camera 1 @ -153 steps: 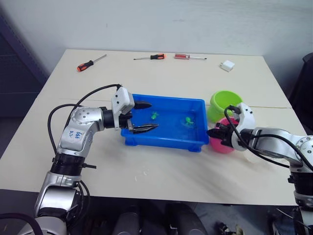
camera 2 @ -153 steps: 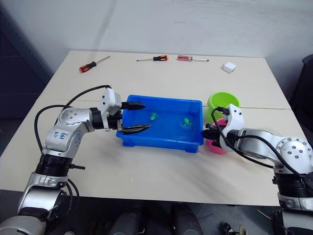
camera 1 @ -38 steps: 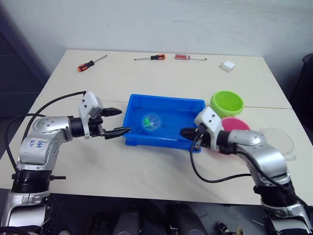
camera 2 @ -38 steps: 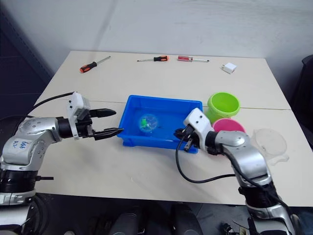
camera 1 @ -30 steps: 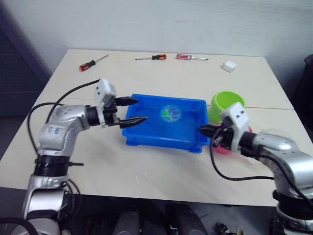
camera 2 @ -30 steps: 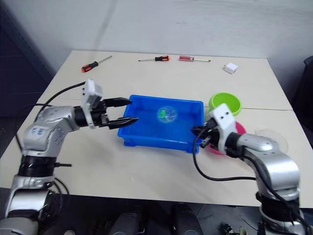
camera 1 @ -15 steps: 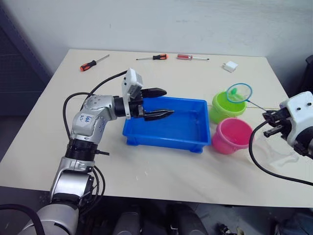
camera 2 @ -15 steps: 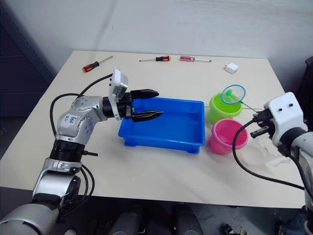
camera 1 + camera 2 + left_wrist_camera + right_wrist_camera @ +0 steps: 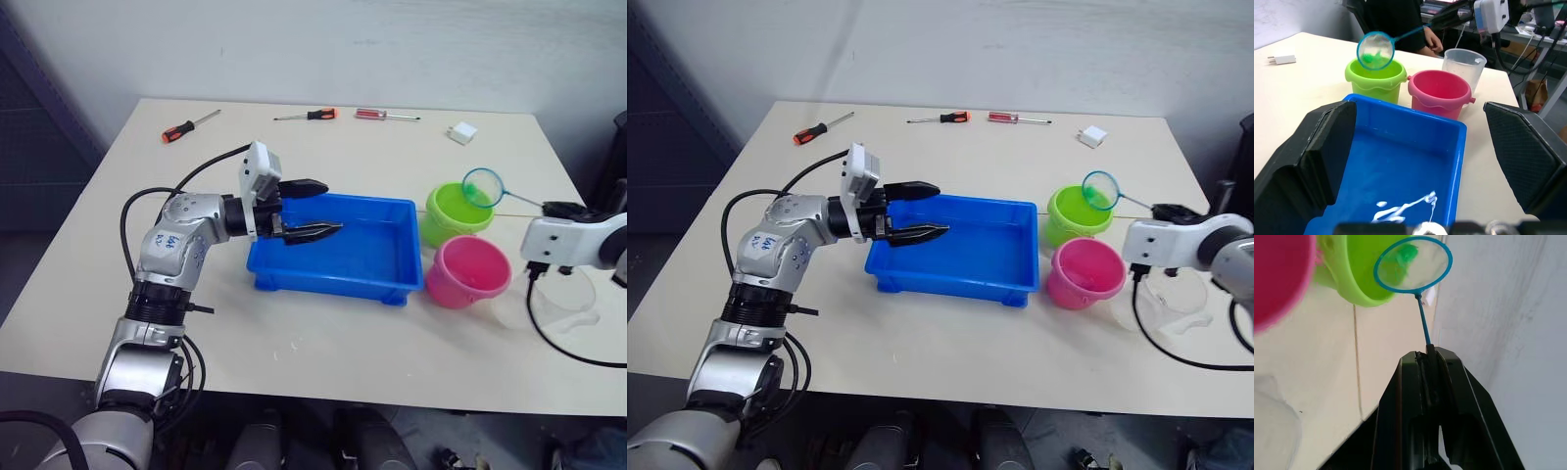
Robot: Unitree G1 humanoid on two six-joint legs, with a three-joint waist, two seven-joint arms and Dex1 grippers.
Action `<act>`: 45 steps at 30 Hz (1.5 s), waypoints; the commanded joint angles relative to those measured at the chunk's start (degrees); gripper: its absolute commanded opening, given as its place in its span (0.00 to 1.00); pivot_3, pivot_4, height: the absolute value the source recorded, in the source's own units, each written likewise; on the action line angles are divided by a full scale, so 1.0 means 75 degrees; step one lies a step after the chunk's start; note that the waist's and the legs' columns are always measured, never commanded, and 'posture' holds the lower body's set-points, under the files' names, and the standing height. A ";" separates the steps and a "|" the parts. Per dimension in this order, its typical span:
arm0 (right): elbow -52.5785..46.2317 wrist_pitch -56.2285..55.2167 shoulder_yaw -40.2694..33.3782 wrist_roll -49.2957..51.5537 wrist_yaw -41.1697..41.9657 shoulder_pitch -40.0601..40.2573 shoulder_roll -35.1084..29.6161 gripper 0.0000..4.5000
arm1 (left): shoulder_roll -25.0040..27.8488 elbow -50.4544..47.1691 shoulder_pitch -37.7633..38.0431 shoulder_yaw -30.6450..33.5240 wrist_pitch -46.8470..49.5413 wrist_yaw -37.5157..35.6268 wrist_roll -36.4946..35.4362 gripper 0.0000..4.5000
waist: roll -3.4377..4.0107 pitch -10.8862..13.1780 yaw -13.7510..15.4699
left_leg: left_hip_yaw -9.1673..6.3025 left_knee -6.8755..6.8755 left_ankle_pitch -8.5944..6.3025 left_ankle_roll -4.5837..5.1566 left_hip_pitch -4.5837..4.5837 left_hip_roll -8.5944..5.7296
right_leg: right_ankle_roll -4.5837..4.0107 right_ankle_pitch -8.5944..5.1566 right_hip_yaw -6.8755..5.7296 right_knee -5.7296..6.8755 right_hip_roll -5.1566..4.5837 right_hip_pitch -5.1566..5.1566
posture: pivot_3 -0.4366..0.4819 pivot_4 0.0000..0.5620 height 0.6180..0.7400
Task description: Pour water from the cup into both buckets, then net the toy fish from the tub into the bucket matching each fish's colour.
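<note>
Net [image 9: 1413,263] is carried by its thin handle, pinched between the closed fingers of the right tool [image 9: 1426,360]; the hoop is held out ahead of that tool, over the mouth of the lime green bucket [image 9: 455,212]. A green toy fish [image 9: 1403,254] is seen in the mesh, so the hoop is judged to be poised there for tipping the catch into the matching colour. The pink bucket [image 9: 468,271] stands just beside the green one, nearer the right tool. The clear measuring jug [image 9: 1168,297] sits upright on the worktop [image 9: 323,333] below the right tool, set aside, which suggests pouring is done.

The left tool [image 9: 312,208] is held with fingers spread wide and empty, over the far-left part of the blue tub [image 9: 338,251], seemingly to keep the tub steady or stand ready. The tub holds a shallow film of water; no fish can be made out in it.

Screwdrivers [image 9: 315,115] and a small white charger block [image 9: 460,131] lie well beyond both tools, unused.
</note>
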 commanded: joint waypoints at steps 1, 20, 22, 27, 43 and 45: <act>0.0299 -0.1349 -0.0287 -0.0402 -0.0350 -0.0083 -0.0116 0.00 | 0.0066 -0.0206 -0.0006 0.0079 -0.0187 -0.0002 0.0056 1.00 | 0.0000 0.0000 -0.0015 | 0.0000 0.0000 0.0000 0.0000 0.0001 0.0000 | 0.0000 0.0000 0.0000 0.0000 0.0000 0.0001 | 0.48 0.27 1.00; -0.2589 0.3121 -0.1520 0.7160 0.2698 -0.0245 0.3173 0.00 | 0.2760 -0.2307 0.2108 0.0618 0.0801 -0.1568 -0.0591 1.00 | 0.0000 0.0001 -0.0176 | -0.0019 0.0002 0.0004 -0.0012 0.0011 0.0015 | -0.0002 -0.0001 -0.0010 0.0058 0.0004 0.0010 | 0.48 0.27 1.00; -0.2928 0.3291 -0.1210 0.7447 0.3075 -0.0016 0.3210 0.00 | 0.3154 -0.2605 0.2558 0.0769 0.0886 -0.1591 -0.0621 1.00 | 0.0000 0.0001 -0.0173 | -0.0032 -0.0001 -0.0018 0.0026 0.0022 0.0016 | -0.0004 -0.0002 -0.0020 0.0035 0.0002 0.0029 | 0.48 0.27 1.00; -0.2975 0.2638 0.0674 0.6663 0.4012 0.0322 0.3480 0.00 | 0.3982 -0.3476 0.4003 0.1309 0.0981 -0.1448 -0.0558 1.00 | -0.0002 -0.0001 -0.0168 | -0.0038 -0.0003 -0.0029 0.0048 0.0023 0.0010 | -0.0005 -0.0002 -0.0022 -0.0018 -0.0010 0.0042 | 0.48 0.27 1.00; -0.2042 0.1549 0.1713 0.4250 0.3480 0.0584 0.4000 0.89 | 0.3750 -0.3207 0.4339 0.1423 0.0859 -0.0655 -0.0503 1.00 | -0.0002 0.0000 -0.0157 | -0.0039 -0.0003 -0.0029 0.0043 0.0020 0.0008 | -0.0009 -0.0004 -0.0026 -0.0009 -0.0009 0.0030 | 0.48 0.27 1.00; -0.2551 0.2204 0.0532 0.5194 0.3313 0.1219 0.4093 1.00 | 0.3623 -0.2909 0.4059 0.1424 0.0924 -0.0714 -0.0622 1.00 | -0.0002 -0.0001 -0.0127 | -0.0039 -0.0003 -0.0029 0.0042 0.0020 0.0009 | -0.0009 -0.0004 -0.0027 -0.0008 -0.0009 0.0031 | 0.48 0.27 1.00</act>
